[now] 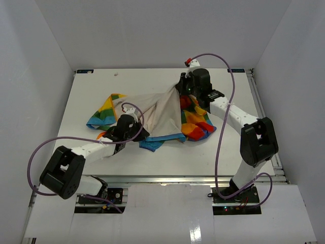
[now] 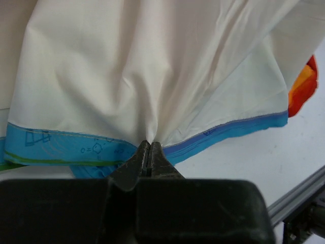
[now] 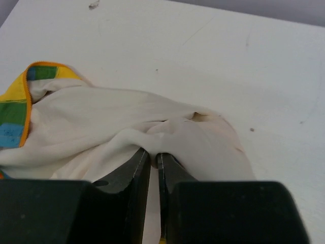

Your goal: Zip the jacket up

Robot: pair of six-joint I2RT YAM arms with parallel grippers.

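Note:
The jacket lies crumpled mid-table, cream lining up, with rainbow blocks showing at its left and right ends and blue trim along the near hem. My left gripper is shut on the near hem; in the left wrist view its tips pinch the fabric where the cream lining meets the blue trim. My right gripper is shut on the far right corner of the lining and holds it lifted; in the right wrist view its fingers clamp a fold of cream fabric. The zipper is not visible.
The white table is walled by white panels on three sides. A metal rail runs along the right edge. Purple cables loop from both arms. A small mark sits on the far tabletop.

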